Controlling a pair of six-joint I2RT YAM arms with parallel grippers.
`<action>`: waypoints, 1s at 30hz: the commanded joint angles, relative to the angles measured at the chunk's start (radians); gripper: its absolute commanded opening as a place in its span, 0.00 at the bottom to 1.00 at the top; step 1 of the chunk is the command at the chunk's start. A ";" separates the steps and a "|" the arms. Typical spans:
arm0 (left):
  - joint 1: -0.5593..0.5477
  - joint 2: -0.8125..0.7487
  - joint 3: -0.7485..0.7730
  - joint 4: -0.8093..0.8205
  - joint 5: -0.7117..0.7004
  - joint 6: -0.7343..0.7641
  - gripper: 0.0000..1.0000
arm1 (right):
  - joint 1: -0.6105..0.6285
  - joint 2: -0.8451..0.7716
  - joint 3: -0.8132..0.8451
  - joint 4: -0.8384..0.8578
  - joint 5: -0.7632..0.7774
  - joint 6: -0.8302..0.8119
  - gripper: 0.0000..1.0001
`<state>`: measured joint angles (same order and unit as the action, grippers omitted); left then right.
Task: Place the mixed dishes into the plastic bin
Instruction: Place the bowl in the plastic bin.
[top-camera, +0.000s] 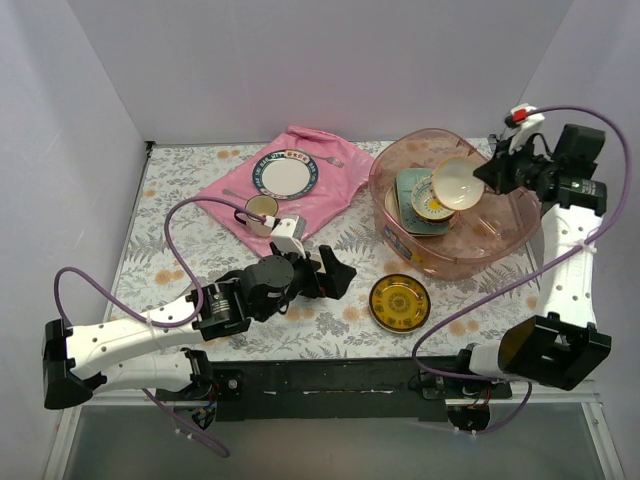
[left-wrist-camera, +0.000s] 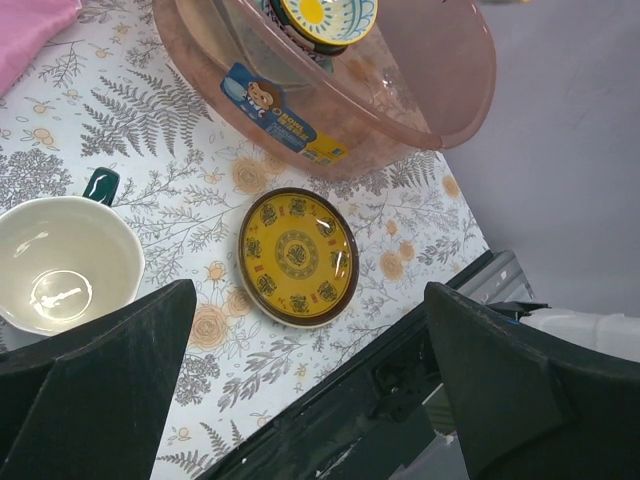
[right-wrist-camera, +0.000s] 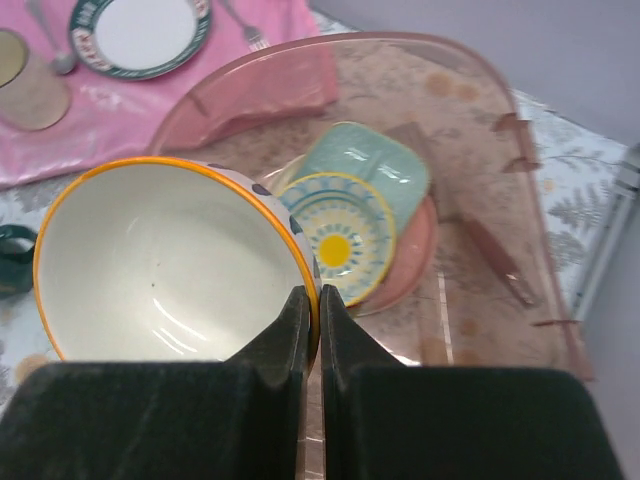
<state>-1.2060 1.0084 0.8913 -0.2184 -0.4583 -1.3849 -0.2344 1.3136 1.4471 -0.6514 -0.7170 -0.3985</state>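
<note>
Bins, one: large translucent pink plastic bin (top-camera: 485, 245), oval and deep-walled, on the far right of the floral-patterned bench (top-camera: 160, 190).

Bowls, two: cream bowl with orange rim (right-wrist-camera: 160, 265), tilted on edge above the bin's opening, its rim clamped between the jaws of the right gripper (right-wrist-camera: 312, 300); blue-and-yellow patterned bowl (right-wrist-camera: 338, 240), upright inside the bin.

Trays, one: pale green rectangular tray (right-wrist-camera: 375, 165), inside the bin, partly under the patterned bowl.

Plates, three: pink-and-cream plate (right-wrist-camera: 415, 245), lowest in the bin's stack, only an edge showing; yellow dark-rimmed plate (left-wrist-camera: 297, 255), flat on the bench just in front of the bin, apart from it; white plate with dark green patterned rim (top-camera: 285, 175), on the flat pink cloth (top-camera: 330, 195).

Cups, two: dark green mug with white inside (left-wrist-camera: 65, 265), upright on the bench below the left gripper (top-camera: 338, 270); tan cup (top-camera: 262, 212), on the cloth's near edge.

Cutlery, two: metal fork (right-wrist-camera: 243, 28) and metal spoon (right-wrist-camera: 60, 62), both on the cloth.

Grippers, two: the left high over the bench, jaws wide apart and gripping nothing; the right as above.
</note>
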 joint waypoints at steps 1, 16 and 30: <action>0.008 -0.034 -0.051 0.013 0.026 0.026 0.98 | -0.144 0.079 0.128 -0.059 -0.085 -0.078 0.01; 0.022 0.010 -0.114 0.053 0.093 0.020 0.98 | -0.233 0.213 0.059 -0.054 0.073 -0.258 0.01; 0.037 0.094 -0.121 0.094 0.148 0.009 0.98 | -0.082 0.297 0.082 0.027 0.033 -0.067 0.01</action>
<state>-1.1786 1.0935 0.7780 -0.1486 -0.3290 -1.3769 -0.3908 1.6196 1.4921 -0.7246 -0.6582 -0.5774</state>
